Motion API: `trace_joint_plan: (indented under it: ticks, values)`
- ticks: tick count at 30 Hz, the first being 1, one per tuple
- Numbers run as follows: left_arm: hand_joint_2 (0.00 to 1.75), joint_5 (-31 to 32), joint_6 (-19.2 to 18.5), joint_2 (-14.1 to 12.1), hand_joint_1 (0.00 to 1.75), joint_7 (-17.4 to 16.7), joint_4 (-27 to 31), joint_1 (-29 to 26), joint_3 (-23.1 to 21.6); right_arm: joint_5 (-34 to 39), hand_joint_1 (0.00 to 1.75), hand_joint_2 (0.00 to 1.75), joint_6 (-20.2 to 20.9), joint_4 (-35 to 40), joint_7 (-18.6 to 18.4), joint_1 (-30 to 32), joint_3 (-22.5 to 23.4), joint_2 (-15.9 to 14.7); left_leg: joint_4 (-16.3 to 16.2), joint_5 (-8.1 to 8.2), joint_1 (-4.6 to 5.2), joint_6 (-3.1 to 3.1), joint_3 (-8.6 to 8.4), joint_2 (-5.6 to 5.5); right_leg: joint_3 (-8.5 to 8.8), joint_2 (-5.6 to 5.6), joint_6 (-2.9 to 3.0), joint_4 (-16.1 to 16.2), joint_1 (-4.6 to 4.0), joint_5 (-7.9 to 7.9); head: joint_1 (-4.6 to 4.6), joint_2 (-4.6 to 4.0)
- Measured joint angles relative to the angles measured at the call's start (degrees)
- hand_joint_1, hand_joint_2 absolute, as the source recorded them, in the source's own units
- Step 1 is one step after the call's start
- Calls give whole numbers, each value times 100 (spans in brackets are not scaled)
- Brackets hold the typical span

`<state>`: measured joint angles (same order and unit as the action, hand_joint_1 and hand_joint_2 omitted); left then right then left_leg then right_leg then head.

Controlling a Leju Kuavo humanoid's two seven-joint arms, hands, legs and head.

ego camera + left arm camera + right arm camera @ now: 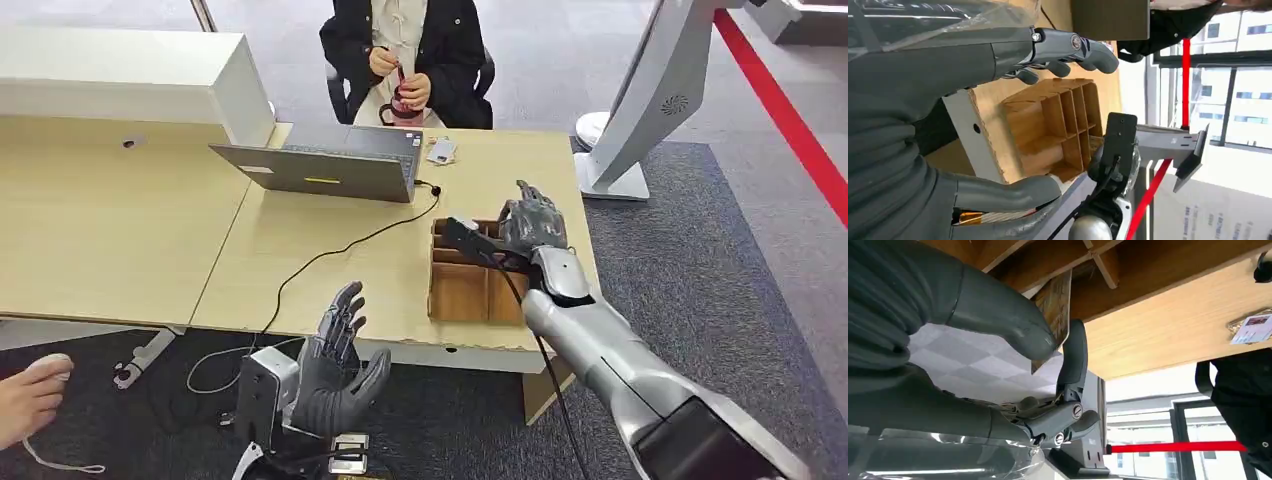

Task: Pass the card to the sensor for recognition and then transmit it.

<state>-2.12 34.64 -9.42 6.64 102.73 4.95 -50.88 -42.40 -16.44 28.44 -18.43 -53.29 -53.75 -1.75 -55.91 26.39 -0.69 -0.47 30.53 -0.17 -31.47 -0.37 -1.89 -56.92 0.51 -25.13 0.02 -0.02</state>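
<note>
A wooden divider box (458,292) stands near the table's right front corner. My right hand (535,222) hovers over its far right compartments. In the right wrist view the thumb and a dark finger (1074,357) of my right hand (993,315) pinch a brownish card (1055,300) at the box's edge (1108,270). My left hand (335,365) is in front of the table's front edge, palm up, fingers spread and holding nothing. In the left wrist view my left hand (923,110) faces the box (1058,130). A white slanted stand (650,90) rises at the right of the table.
A person (410,50) sits across the table holding a red item. A grey laptop (320,165) with a black cable lies at the far middle, a small badge (441,150) beside it. A white cabinet (120,70) is at the back left. Another person's hand (30,395) is at the lower left.
</note>
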Motion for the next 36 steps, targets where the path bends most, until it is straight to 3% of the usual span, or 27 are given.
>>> trace_joint_plan:
  ticks: [5,12,18,19,20,21,22,36]
  values:
    - [175,17,-22,0,0,-9,0,2,0,-4,175,175,-96,4,39,3,2,-17,0,0,0,0,0,0,0,0,0,0,0,0,0,0]
    - [175,52,-87,9,0,-11,-4,12,0,-114,175,175,-723,116,41,-2,65,-52,0,0,0,0,0,0,0,0,0,0,0,0,-2,0]
    - [175,59,-103,20,0,-9,-13,17,0,-225,175,175,-782,280,4,-41,151,-103,0,0,0,0,-1,0,1,0,0,0,0,0,0,0]
    - [175,59,-103,24,0,-9,-13,17,0,-238,155,175,-782,304,2,-42,160,-107,0,0,0,0,-1,0,1,0,0,0,0,0,0,0]
    - [175,59,-103,28,0,-9,-13,19,0,-245,70,175,-782,325,2,-42,168,-111,0,0,0,0,-1,0,1,0,0,0,0,0,-2,0]
    - [175,59,-103,31,0,-9,-13,19,0,-262,70,175,-782,345,2,-41,181,-120,0,0,0,0,0,0,0,0,0,0,0,0,0,2]
    - [175,59,-103,31,0,-9,-15,19,0,-267,2,175,-782,358,-2,-42,188,-125,0,0,0,0,-1,0,0,0,0,0,0,0,-2,0]
    - [175,57,-120,74,0,4,-61,23,-2,-310,0,175,-544,382,9,-38,197,-166,0,0,0,0,0,0,0,0,0,0,0,0,0,0]
